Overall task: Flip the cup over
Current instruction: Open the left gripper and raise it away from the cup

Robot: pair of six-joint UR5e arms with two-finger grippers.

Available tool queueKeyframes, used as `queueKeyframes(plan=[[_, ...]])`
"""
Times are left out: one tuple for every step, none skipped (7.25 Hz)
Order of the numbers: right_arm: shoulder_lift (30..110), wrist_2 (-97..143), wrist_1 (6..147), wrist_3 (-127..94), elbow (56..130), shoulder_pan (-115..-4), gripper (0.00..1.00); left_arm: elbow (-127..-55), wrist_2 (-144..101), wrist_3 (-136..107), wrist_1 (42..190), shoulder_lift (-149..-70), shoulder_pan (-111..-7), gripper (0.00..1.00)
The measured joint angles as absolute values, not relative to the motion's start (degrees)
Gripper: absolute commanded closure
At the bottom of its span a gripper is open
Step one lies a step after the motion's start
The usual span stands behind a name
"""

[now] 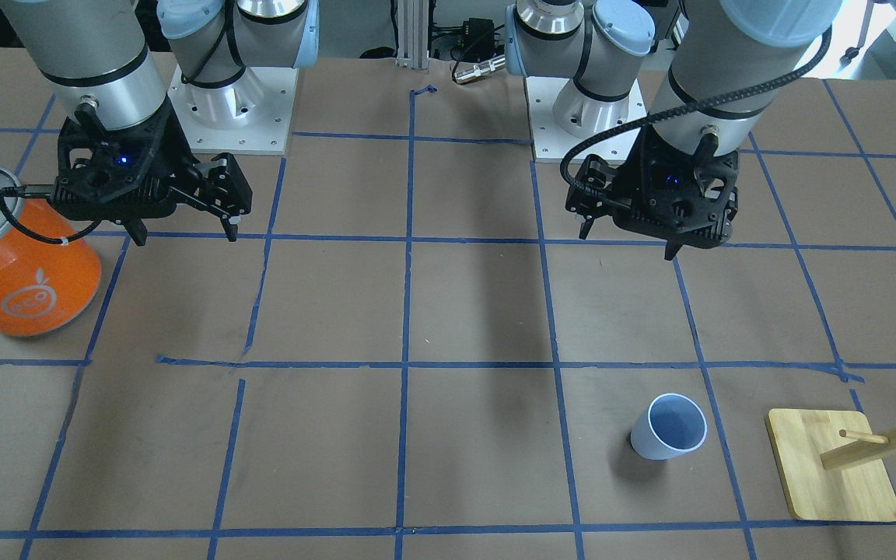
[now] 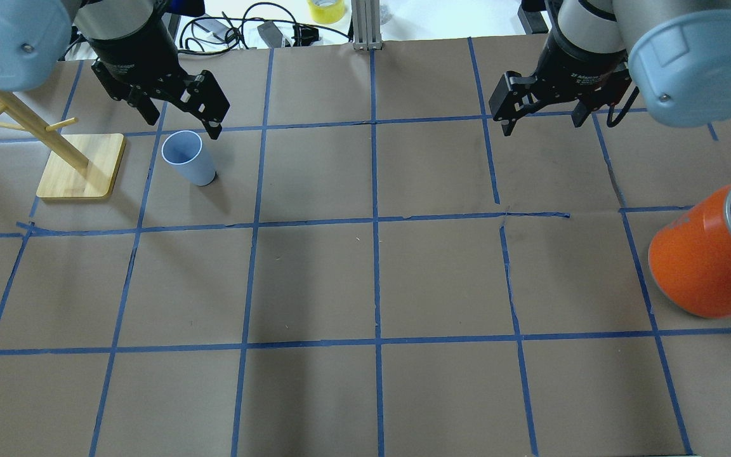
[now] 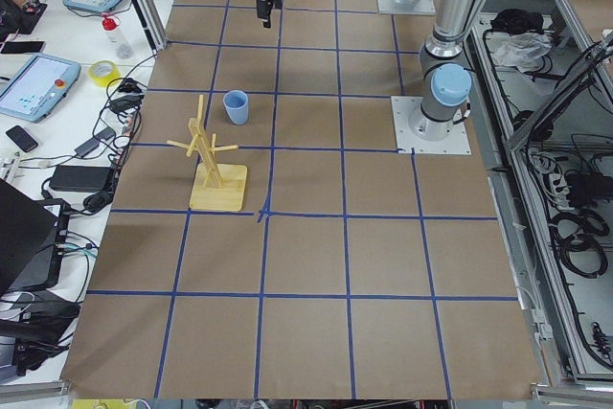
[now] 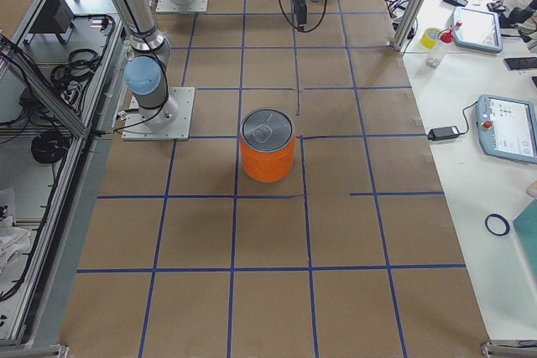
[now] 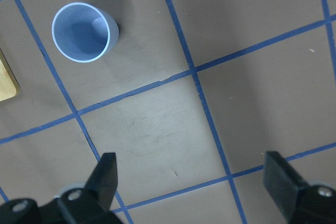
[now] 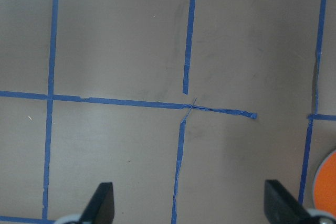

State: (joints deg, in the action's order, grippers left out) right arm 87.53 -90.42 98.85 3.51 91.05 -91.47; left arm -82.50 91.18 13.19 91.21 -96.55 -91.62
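now the cup (image 5: pixel 81 32) is standing mouth up near the left fingers (image 5: pixel 105 177), which are hanging open; the right fingers (image 6: pixel 102 200) are hanging open far off.

My wrist cameras look straight down from close over the brown blue-taped table (image 6: pixel 115 40), the left one sharing the small pale-blue plastic cup (image 5: pixel 81 31), upper left, with my far, high overhead view.
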Motion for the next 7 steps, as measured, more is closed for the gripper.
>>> queueKeyframes(plan=[[87.54, -90.41, 98.87, 3.51, 91.05, -91.45, 0.00, -83.29, 90.87, 11.28, 91.13, -95.59, -91.99, 0.00], [87.54, -90.42, 98.87, 3.51, 91.05, -91.43, 0.00, -83.97, 90.62, 10.52, 90.49, -95.14, -92.08, 0.00], [87.54, -90.43, 98.86, 3.52, 91.05, -91.43, 0.00, -84.51, 90.04, 10.20, 88.58, -95.04, -91.97, 0.00], [87.54, -90.44, 98.84, 3.52, 91.08, -91.44, 0.00, -84.83, 89.40, 10.05, 86.49, -95.06, -91.78, 0.00], [87.54, -90.44, 98.85, 3.52, 91.11, -91.45, 0.00, -85.05, 89.08, 10.03, 85.47, -95.04, -91.66, 0.00], [87.54, -90.44, 98.87, 3.52, 91.13, -91.47, 0.00, -85.23, 88.99, 10.02, 85.09, -94.98, -91.62, 0.00], [87.54, -90.44, 98.86, 3.52, 91.14, -91.48, 0.00, -85.29, 88.96, 10.02, 84.96, -94.95, -91.60, 0.00]])
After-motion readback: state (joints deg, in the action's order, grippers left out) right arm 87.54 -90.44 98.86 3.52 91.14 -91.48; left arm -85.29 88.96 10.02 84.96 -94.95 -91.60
